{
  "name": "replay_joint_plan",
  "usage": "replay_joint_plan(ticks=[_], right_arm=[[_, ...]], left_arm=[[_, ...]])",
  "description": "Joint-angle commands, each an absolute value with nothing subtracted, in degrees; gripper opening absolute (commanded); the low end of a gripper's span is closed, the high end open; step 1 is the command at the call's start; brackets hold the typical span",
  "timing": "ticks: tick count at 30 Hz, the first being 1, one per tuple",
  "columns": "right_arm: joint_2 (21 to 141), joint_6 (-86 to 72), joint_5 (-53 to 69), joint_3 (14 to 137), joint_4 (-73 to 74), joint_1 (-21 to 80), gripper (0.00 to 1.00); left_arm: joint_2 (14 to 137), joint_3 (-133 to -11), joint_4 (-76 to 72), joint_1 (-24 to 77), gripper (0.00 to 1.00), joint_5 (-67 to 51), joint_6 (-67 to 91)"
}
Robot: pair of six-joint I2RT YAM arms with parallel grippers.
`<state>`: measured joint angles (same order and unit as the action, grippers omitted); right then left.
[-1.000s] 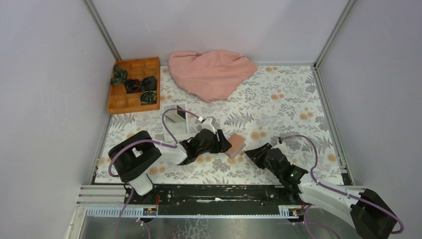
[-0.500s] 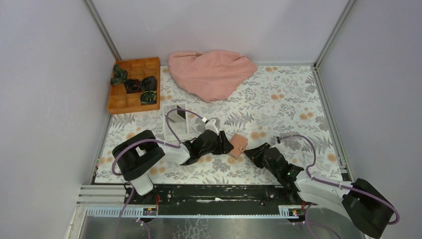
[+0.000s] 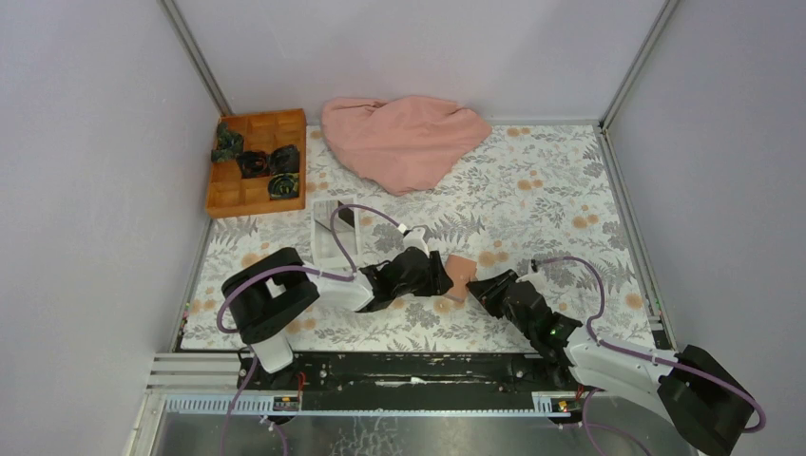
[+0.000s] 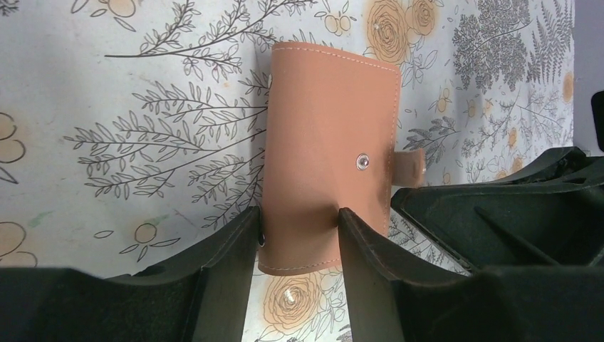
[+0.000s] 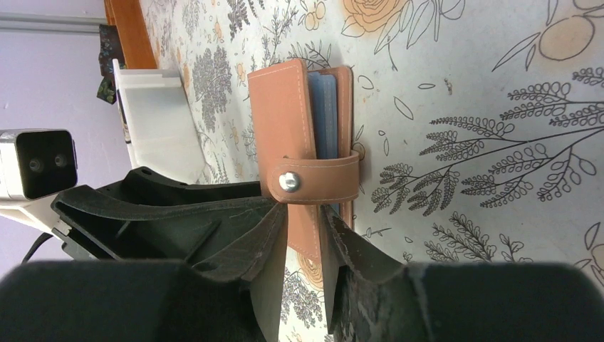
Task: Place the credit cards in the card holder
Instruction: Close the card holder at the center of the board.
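The right gripper [image 5: 305, 211] has its jaws part shut at the strap side of the card holder [image 5: 285, 121]. In the right wrist view the two fingers meet the brown leather at bottom centre with a gap showing between them. The card holder runs straight up the frame from them, seen edge-on, so its long axis lies in line with those fingers. A blue credit card [image 5: 326, 114] shows between the two covers, already seated. A strap [image 5: 320, 182] with a metal stud crosses the open edge and looks unfastened.

The left gripper [image 4: 297, 221] is at the same card holder from the other side. In the left wrist view one finger sits at its left edge and the other lies across its face, with the lower end filling the space between. Whether these jaws are pinching it or only bracing it, I cannot tell. Here too the long axis points up the frame, away from the fingers.

From above, the card holder sits near the middle of the floral surface [image 3: 561, 190], with the left gripper against its left side and the right gripper against its lower right. Neither arm is the nearer one. On that showing, the coming move turns on the strap, which lies on the edge facing the right arm.

A white tray [image 3: 316, 237] lies to the upper left of the left gripper. Something flat and dark sits at its far end, too small to name.
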<state>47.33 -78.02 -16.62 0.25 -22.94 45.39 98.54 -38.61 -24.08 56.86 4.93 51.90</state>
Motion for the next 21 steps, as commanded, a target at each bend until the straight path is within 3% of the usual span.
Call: replay_joint_plan(ticks=[1,9,21], right_arm=[[46.41,-78.54,-19.85,-7.28,-22.78,45.92,0.31],[39.45,-77.22,-20.97,-5.37,-12.67,45.93,0.31],[37.48,-77.43,-24.27,-2.56,-4.67,45.98,0.44]], left_arm=[[101.38,-40.15,-12.13,58.15,0.52,6.74,51.28],[101.75,-41.86,-6.05,58.18,0.52,9.87,52.24],[103.84,-45.0,1.85,58.19,0.52,13.03,51.94]])
